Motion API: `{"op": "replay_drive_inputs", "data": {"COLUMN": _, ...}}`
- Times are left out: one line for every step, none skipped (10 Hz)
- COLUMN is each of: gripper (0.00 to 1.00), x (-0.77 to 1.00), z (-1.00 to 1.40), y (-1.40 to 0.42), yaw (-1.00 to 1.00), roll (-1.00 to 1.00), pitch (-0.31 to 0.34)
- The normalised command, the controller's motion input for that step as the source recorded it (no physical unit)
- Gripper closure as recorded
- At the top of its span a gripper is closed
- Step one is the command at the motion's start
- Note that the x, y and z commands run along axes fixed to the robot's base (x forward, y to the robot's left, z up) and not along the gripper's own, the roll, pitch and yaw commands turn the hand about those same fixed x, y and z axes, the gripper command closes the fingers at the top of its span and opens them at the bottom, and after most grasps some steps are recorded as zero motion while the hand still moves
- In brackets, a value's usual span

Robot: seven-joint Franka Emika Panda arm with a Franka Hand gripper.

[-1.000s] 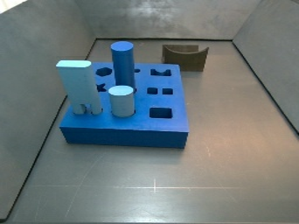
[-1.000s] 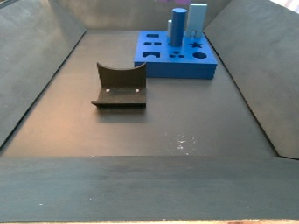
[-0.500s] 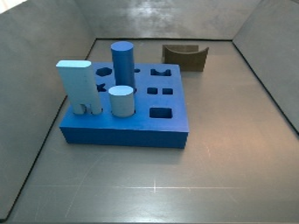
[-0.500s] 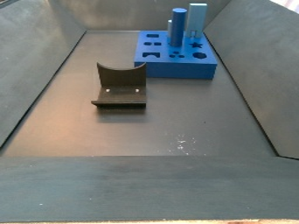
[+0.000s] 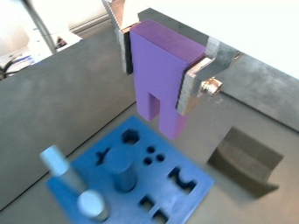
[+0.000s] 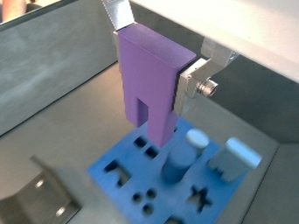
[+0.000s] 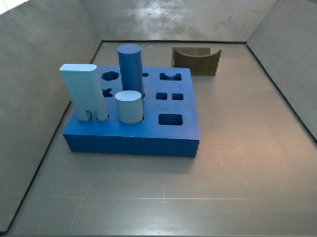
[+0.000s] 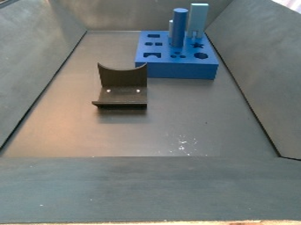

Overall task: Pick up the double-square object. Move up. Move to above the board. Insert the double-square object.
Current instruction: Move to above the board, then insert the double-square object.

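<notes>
In both wrist views my gripper [image 5: 163, 66] [image 6: 156, 61] is shut on the double-square object [image 5: 162, 74] [image 6: 152, 83], a tall purple prism with a lower end forked into two legs. It hangs upright, high above the board [image 5: 146, 179] [image 6: 158, 179], a thick blue slab with dark shaped holes. One silver finger [image 5: 198, 83] [image 6: 195, 79] presses the prism's side. The gripper and the prism are out of view in both side views, which show the board [image 7: 136, 125] [image 8: 177, 57] on the floor.
On the board stand a dark-blue cylinder [image 7: 129, 65] [image 8: 180, 26], a light-blue block [image 7: 80, 88] [image 8: 200, 19] and a short pale cylinder [image 7: 129, 106]. A dark olive-brown holder [image 7: 196, 59] [image 8: 120, 86] stands apart from the board. Grey walls enclose the floor.
</notes>
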Motion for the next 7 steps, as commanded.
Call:
{"op": "replay_drive_inputs", "data": {"gripper": 1.0, "x": 0.01, "z": 0.12, "y": -1.0, "yaw": 0.02, "roll": 0.01, "pitch": 0.087}}
{"op": "replay_drive_inputs", "data": {"gripper": 1.0, "x": 0.05, "z": 0.11, "y": -0.87, "yaw": 0.02, "roll": 0.01, "pitch": 0.112}}
{"op": "replay_drive_inputs", "data": {"gripper": 1.0, "x": 0.06, "z": 0.08, "y": -0.61, "yaw": 0.01, "roll": 0.01, "pitch": 0.122}}
{"op": "replay_drive_inputs", "data": {"gripper": 1.0, "x": 0.06, "z": 0.05, "y": -0.33, "yaw": 0.01, "roll": 0.02, "pitch": 0.119}}
{"op": "replay_drive_inputs", "data": {"gripper": 1.0, "x": 0.06, "z": 0.04, "y": -0.2, "yaw": 0.01, "roll": 0.03, "pitch": 0.109}}
{"op": "replay_drive_inputs", "data": {"gripper": 1.0, "x": 0.6, "z": -0.42, "y": 0.11, "yaw": -0.06, "roll": -0.44, "pitch": 0.237}}
{"op": "replay_drive_inputs", "data": {"gripper": 1.0, "x": 0.65, "z": -0.55, "y": 0.08, "yaw": 0.0, "roll": -0.36, "pitch": 0.1}}
